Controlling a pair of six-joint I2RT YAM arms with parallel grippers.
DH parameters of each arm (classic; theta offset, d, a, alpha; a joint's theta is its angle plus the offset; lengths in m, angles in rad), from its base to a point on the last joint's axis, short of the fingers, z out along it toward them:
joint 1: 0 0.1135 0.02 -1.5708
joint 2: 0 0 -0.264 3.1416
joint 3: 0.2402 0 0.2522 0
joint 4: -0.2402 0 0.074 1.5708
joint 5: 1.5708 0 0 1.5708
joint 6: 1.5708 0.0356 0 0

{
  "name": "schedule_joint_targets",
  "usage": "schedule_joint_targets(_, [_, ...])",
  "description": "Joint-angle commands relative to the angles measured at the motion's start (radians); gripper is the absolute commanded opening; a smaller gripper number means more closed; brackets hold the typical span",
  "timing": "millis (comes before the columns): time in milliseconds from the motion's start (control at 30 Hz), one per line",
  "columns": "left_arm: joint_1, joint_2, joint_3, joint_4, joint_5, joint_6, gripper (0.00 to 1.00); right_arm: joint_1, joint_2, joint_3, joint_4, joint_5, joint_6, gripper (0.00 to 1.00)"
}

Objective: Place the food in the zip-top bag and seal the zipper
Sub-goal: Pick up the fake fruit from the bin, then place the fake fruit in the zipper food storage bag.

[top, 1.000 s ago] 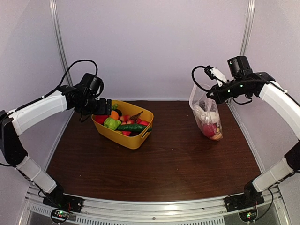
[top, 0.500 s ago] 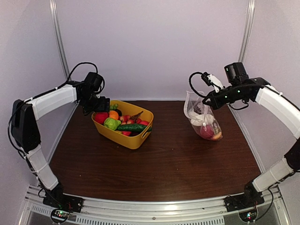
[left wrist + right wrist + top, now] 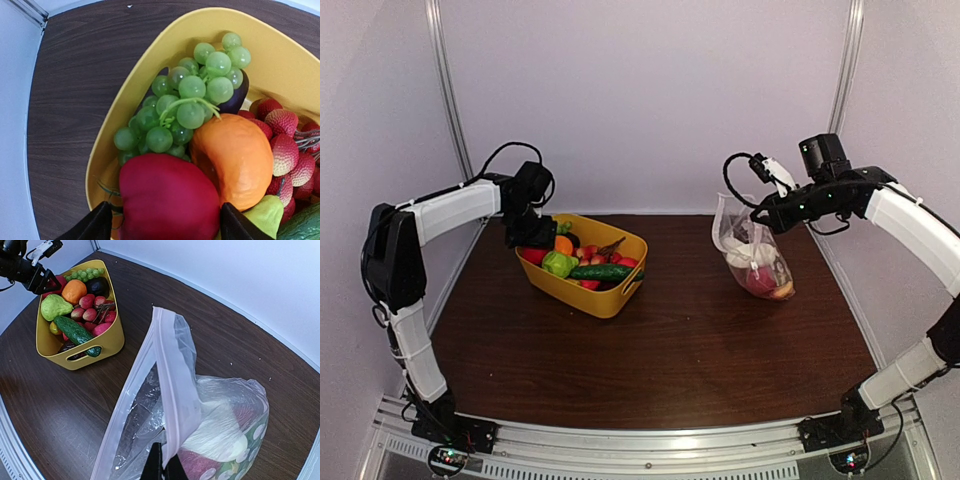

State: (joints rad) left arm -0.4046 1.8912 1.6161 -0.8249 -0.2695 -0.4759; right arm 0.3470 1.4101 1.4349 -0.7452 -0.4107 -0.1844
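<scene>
- The left gripper point(image 3: 165, 227) hangs over the left end of the yellow tub point(image 3: 125, 100). Its dark fingers point(image 3: 95, 227) are spread apart on either side of a smooth, glossy red piece point(image 3: 165, 195). Whether the pads touch it cannot be told.
- Beside the red piece lie a dimpled orange piece point(image 3: 230, 160), a bunch of round, translucent green grapes point(image 3: 190, 95) and pebbled red lychees point(image 3: 285, 145). A bumpy dark green cucumber point(image 3: 75, 332) lies along the tub's front side.
- The tub is smooth, hard-looking plastic with rounded corners and a slot handle. It stands at the back left of the table point(image 3: 700, 350), near the table's left edge.
- The right gripper point(image 3: 162, 465) is pinched together on the mouth edge of the zip-top bag point(image 3: 220, 425), at the pale zipper point(image 3: 172, 385) strip. It holds that side up while the bag's bottom rests on the table at the back right.
- The bag is thin, crinkled clear film printed with white round dots low on its side. White, red and yellow-tan food point(image 3: 215, 435) shows inside, and the mouth stands open.
- Tub and bag stand well apart, with dark wood-grain tabletop between them.
</scene>
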Motion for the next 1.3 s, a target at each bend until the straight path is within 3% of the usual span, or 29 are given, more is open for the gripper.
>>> schedule_joint_targets(0, [0.009,0.011,0.028,-0.031,0.001,0.025,0.72,-0.002,-0.021,-0.008,0.014,-0.013,0.007,0.00])
schedule_joint_targets(400, [0.008,-0.063,0.145,-0.076,0.023,0.069,0.55,-0.002,-0.014,-0.007,0.014,-0.008,0.009,0.00])
schedule_joint_targets(667, [-0.024,-0.126,0.231,-0.052,0.205,0.056,0.52,-0.002,-0.013,-0.004,0.011,-0.004,0.010,0.00])
schedule_joint_targets(900, [-0.114,-0.191,0.145,0.274,0.657,-0.029,0.53,0.006,0.008,0.025,0.002,-0.004,0.023,0.00])
schedule_joint_targets(1267, [-0.324,-0.174,0.026,0.870,0.789,-0.270,0.50,0.073,0.099,0.184,-0.091,-0.001,0.037,0.00])
